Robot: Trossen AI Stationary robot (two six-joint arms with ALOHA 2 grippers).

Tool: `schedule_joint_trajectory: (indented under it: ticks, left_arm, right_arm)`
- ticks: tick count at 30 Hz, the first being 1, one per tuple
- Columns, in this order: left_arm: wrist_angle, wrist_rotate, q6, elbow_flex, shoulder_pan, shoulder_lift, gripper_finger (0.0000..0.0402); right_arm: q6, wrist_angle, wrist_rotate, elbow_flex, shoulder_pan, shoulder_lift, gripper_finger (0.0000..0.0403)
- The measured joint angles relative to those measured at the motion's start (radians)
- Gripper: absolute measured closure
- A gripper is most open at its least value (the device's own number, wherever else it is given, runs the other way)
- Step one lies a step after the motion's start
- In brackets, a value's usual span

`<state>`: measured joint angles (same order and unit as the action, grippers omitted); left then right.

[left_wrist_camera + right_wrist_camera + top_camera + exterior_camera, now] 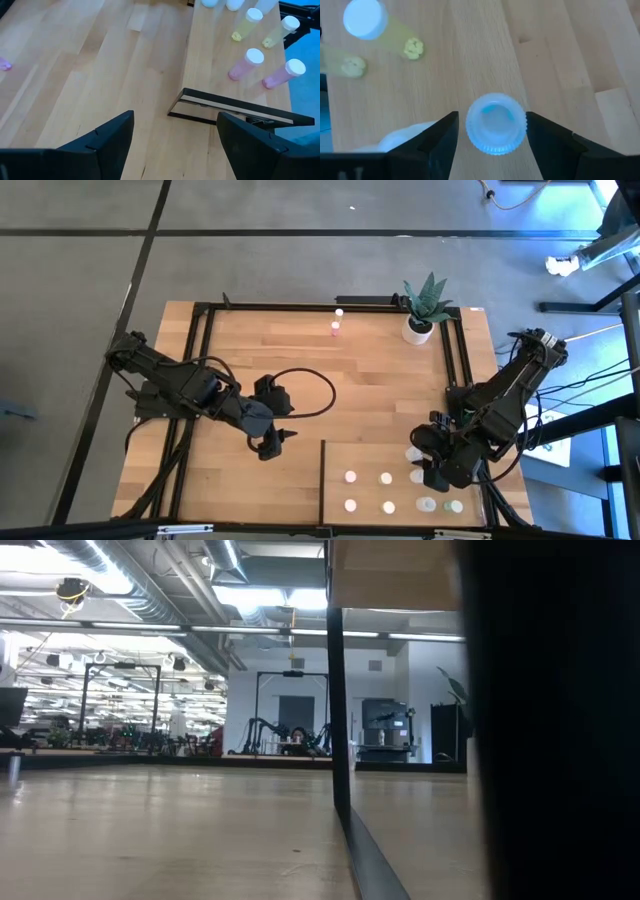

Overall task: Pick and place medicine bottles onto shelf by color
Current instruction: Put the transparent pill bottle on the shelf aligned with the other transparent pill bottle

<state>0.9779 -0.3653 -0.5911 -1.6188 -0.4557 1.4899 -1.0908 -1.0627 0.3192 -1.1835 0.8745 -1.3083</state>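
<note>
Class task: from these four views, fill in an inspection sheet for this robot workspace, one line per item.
Surface: planked wooden table.
Job's things: capped bottles stand in rows on the shelf; one bottle near the far edge.
Clutter: potted plant.
Claws: left claw open, empty, mid-table; right claw open either side of a blue-capped bottle.
Cables: black loop by left arm.
Surroundings: grey floor, lab hall.

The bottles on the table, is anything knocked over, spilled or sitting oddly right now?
Nothing is spilled or tipped. One bottle stands alone at the table's far edge near the potted plant, apart from the rows on the shelf. The right tool has a blue-tinted bottle between its fingers, upright.
</note>
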Motion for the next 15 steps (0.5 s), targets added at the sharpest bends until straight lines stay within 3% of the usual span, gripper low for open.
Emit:
schedule_joint_trajectory:
  ticks: [15]
  left_arm:
    - [0.0, 0.0, 0.0, 0.0, 0.0, 0.0, 0.0123]
  right_arm:
    - [0.003, 0.004, -0.003, -0.002, 0.0, 0.001, 0.0174]
